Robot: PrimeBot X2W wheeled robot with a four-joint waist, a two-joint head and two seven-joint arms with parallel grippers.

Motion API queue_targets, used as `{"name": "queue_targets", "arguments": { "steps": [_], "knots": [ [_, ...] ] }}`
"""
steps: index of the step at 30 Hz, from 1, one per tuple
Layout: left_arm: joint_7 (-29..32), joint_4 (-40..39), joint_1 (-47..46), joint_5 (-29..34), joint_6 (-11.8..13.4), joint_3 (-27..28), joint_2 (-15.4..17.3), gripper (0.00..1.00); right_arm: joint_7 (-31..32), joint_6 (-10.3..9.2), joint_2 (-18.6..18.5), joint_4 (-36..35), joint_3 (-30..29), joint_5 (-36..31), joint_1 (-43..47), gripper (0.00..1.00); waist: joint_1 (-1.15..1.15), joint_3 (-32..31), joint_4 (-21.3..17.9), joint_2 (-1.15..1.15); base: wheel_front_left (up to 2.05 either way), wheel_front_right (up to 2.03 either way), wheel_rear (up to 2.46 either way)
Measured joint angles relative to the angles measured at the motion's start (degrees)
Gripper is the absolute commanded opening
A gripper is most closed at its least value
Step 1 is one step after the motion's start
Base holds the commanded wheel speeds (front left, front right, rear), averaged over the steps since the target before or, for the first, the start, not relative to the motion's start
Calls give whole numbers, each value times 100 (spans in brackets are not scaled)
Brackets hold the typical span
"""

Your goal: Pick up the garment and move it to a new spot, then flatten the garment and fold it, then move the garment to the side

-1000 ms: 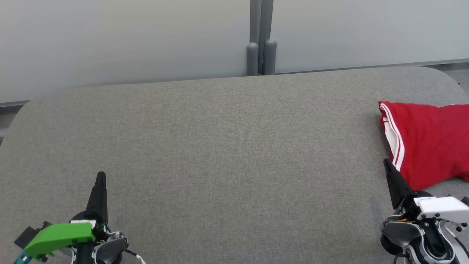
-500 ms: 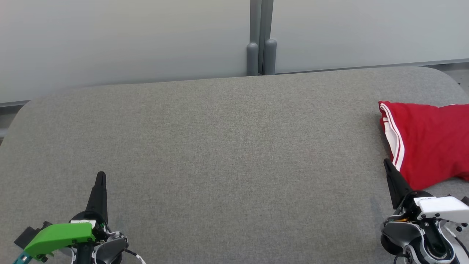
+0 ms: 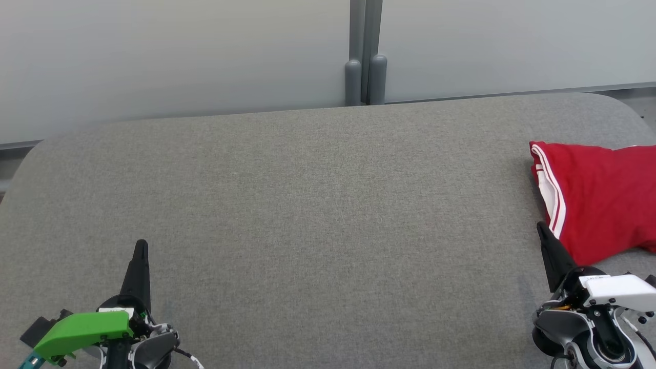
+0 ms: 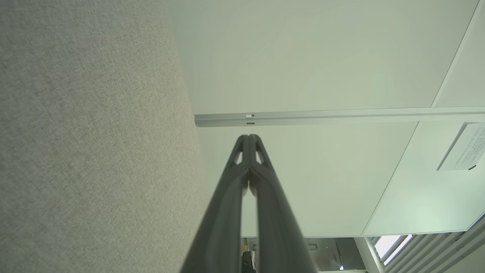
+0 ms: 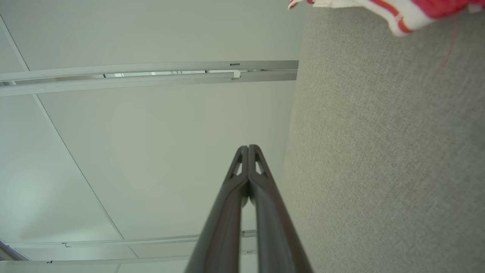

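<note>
A red garment (image 3: 599, 197) with white stripes lies folded at the right edge of the grey table (image 3: 318, 205), cut off by the head view's right border. Its white-striped edge (image 5: 394, 15) also peeks into the top right of the right wrist view. My right gripper (image 3: 541, 229) rests at the lower right, shut and empty, its tip just beside the garment's near-left corner. At the lower left, my left gripper (image 3: 141, 246) is shut and empty, far from the garment. Both wrist views show the fingers pressed together, left gripper (image 4: 249, 137) and right gripper (image 5: 248, 148).
A pale partition wall (image 3: 174, 56) stands behind the table, with a grey post (image 3: 365, 51) at its middle. The table's rounded far corners show at left and right. A wide stretch of bare grey cloth lies between the two grippers.
</note>
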Motion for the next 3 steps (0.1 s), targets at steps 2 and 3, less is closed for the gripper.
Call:
{"name": "queue_targets", "arguments": {
  "steps": [2, 3],
  "knots": [
    [0, 0, 0, 0, 0, 1, 0, 0, 1, 0, 2, 0, -4, -3, -1, 0, 0, 0, 0, 0, 0, 0, 0],
    [0, 0, 0, 0, 0, 1, 0, 0, 1, 1, 3, 0, -5, -7, -1, 0, 0, 0, 0, 0, 0, 0, 0]
  ]
}}
